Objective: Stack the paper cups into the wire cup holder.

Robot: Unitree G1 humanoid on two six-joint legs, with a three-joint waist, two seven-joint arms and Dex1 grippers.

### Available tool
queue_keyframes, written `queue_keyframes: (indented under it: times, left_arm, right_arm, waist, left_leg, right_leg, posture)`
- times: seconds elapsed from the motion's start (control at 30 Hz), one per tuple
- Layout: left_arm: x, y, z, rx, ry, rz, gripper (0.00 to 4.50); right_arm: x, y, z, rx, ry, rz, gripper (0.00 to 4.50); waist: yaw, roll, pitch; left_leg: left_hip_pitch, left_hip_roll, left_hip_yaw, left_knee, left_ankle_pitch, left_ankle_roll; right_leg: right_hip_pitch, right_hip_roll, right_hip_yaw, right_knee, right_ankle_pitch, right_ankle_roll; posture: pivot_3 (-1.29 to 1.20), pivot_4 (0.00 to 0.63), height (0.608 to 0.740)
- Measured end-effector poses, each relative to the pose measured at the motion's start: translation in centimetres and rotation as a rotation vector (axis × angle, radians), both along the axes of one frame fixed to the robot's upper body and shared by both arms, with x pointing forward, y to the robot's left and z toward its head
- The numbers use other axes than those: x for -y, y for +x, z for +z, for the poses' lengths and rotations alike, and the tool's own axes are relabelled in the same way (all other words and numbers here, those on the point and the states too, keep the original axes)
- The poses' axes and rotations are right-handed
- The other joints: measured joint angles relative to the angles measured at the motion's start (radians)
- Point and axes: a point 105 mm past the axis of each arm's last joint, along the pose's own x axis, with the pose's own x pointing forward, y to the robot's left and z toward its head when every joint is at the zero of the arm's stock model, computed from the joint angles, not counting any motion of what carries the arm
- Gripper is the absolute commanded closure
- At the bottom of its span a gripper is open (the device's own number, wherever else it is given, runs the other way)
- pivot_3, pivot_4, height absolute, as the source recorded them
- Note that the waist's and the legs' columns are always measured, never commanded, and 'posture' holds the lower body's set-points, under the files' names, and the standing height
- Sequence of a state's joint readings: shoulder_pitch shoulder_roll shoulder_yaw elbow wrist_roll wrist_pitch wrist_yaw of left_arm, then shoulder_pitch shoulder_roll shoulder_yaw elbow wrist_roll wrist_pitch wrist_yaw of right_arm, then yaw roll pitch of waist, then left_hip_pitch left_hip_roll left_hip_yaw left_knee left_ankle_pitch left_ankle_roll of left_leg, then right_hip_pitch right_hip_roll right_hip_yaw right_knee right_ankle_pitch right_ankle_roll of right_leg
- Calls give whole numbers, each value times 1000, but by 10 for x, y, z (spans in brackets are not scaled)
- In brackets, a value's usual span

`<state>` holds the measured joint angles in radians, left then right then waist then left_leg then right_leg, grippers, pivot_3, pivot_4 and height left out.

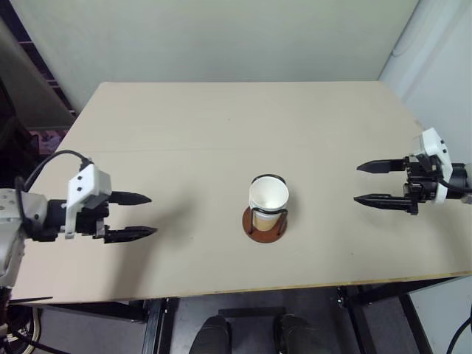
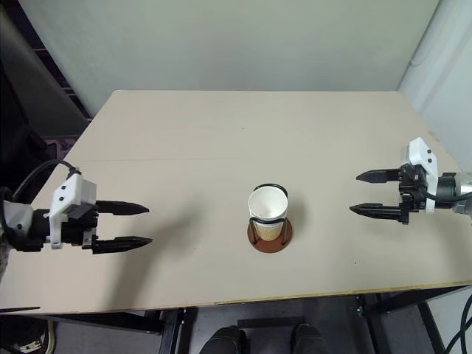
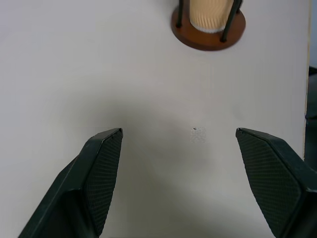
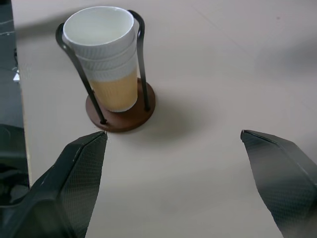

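Since nothing is pinched by either arm, both items nearest the lower edge of the head view are entered as empty. Item one: left gripper, at the lower left of the frame, its two black fingers spread apart and level above bare table, aimed toward the centre. Item two: right gripper, at the right edge a little higher in the frame, fingers likewise spread, aimed inward. Both are held well apart from the holder, one on each side, which is judged to be a withdrawn, idle placing and not an approach.

Item three: wire cup holder, just below the middle of the head view, a round reddish-brown base with black wire loops rising around its load. Item four: paper cups, nested one inside another and seated upright within the loops; stepped white rims are seen in the right wrist view, with the pale yellow-orange wall of the outermost below them. An exact count cannot be made, though three rims seem to be shown. No loose cup is seen on the table, so the stacking is judged complete or very nearly so.

Item five: far half of the table, running to the pale wall at the top of the frame.
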<state>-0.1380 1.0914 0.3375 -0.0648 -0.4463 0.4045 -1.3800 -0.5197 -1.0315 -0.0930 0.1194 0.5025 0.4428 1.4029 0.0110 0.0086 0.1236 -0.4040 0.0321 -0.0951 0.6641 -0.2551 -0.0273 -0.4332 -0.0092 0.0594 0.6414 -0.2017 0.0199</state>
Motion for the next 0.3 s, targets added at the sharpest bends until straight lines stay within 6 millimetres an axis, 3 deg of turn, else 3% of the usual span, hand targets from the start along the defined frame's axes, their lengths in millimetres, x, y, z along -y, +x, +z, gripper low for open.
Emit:
queue_keyframes:
  times: [0.3]
  left_arm:
    - [-5, -12, 0, -3, -10, 81, 593]
  right_arm:
    - [-6, 9, -4, -5, -1, 11, 0]
  waist:
    - [-12, 0, 0]
  left_leg:
    - [4, 2, 0, -2, -2, -1]
  right_leg:
    - [-1, 2, 0, 4, -1, -5]
  posture:
    - [0, 150, 740]
